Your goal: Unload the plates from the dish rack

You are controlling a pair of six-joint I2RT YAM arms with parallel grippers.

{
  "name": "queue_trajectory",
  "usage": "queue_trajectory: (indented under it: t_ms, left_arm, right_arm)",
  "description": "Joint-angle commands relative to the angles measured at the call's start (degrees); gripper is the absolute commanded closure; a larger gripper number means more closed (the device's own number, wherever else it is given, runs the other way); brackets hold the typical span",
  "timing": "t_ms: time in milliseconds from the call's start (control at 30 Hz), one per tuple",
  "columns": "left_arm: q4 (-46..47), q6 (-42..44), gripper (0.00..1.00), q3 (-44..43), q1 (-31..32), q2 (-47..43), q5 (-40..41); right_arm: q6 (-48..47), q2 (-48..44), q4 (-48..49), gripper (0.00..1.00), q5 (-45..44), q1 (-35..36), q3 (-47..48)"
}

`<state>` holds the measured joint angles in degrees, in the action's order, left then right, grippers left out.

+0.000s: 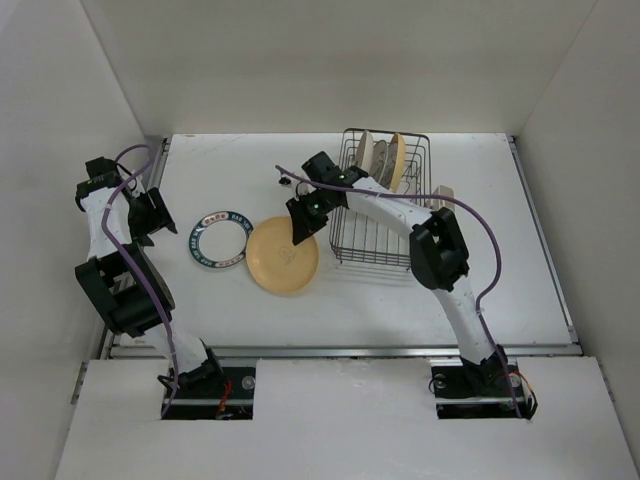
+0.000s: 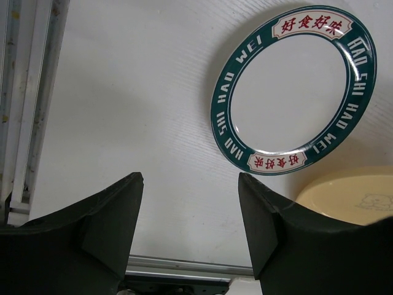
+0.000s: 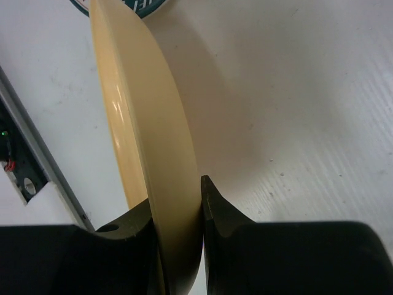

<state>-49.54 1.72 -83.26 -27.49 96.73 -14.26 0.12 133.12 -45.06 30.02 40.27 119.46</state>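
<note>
Right gripper (image 3: 178, 195) pinches round yellow-orange plate (image 1: 283, 256) by its rim; slipping, it could clip the teal-rimmed white plate (image 1: 219, 241). Left gripper (image 2: 189, 178) gapes empty.

The white table (image 1: 480, 290) carries the teal-rimmed plate (image 1: 219, 241) and the wire dish rack (image 1: 372, 246).

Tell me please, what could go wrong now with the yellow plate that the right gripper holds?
1. The right gripper pinches the yellow plate only at its rim, so the plate may slip, or drop hard when released.
2. Its far edge is very near the teal-rimmed plate, so it could strike or land on that plate.
</note>
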Motion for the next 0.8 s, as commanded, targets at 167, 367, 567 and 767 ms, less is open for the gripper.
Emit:
queue_trajectory:
  t_ms: [167, 367, 567, 767]
  left_arm:
    - [-1.3, 1.4, 0.4, 0.1, -0.4, -0.9, 0.6]
    - [-1.3, 2.0, 0.4, 0.1, -0.4, -0.9, 0.6]
    - [-1.3, 2.5, 0.4, 0.1, -0.4, -0.9, 1.2]
    - [-1.3, 3.0, 0.4, 0.1, -0.4, -0.9, 1.2]
  right_arm:
    - [-0.7, 2.8, -0.6, 0.8, -7.3, 2.4, 0.1]
    - [-0.7, 2.8, -3.0, 0.72, -11.5, 2.4, 0.1]
    - [-0.1, -0.2, -4.3, 0.7, -11.5, 3.7, -4.2]
    - [-0.1, -0.8, -4.3, 0.62, -10.2, 4.8, -9.2]
